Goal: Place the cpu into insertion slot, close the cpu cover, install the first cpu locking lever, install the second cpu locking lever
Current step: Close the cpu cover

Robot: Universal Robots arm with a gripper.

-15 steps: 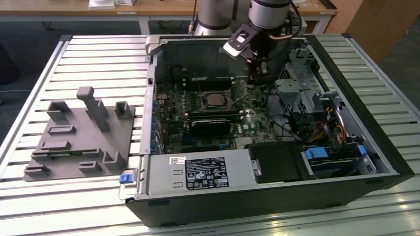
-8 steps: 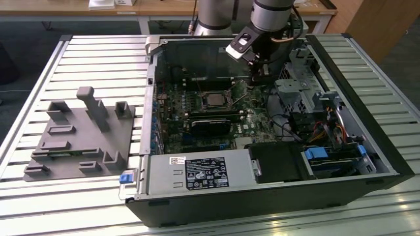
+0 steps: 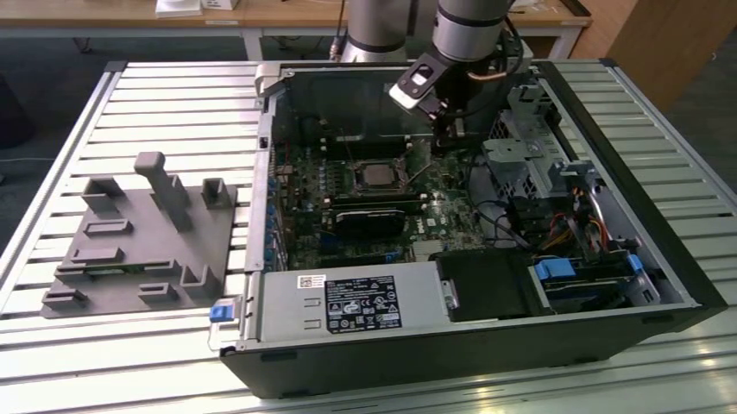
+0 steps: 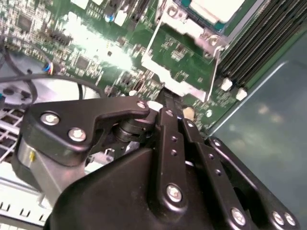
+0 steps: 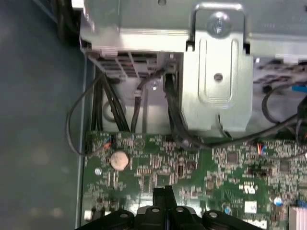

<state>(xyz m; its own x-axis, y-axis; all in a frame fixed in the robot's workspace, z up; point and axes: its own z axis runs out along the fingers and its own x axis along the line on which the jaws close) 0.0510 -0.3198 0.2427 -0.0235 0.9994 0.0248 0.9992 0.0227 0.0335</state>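
The cpu (image 3: 377,177) lies pale and flat in the insertion slot (image 3: 355,166) on the green board inside the open computer case. In the second wrist view the cpu (image 4: 211,7) is a light square, and beside it the silvery cpu cover (image 4: 184,28) stands swung open, with green board showing through its window. A thin wire lever (image 4: 212,76) runs along one side of the cover. My gripper (image 3: 447,134) hangs over the board to the exterior view's right of the slot. Its black fingers are pressed together (image 4: 164,96) (image 5: 163,190), close to the cover's free edge.
A black rectangular module (image 3: 368,220) sits in front of the slot, with a power supply (image 3: 345,302) nearer still. A metal drive cage (image 3: 524,164) and black cables (image 5: 100,105) crowd the exterior view's right. A grey fixture (image 3: 138,233) stands on the slatted table (image 3: 173,95).
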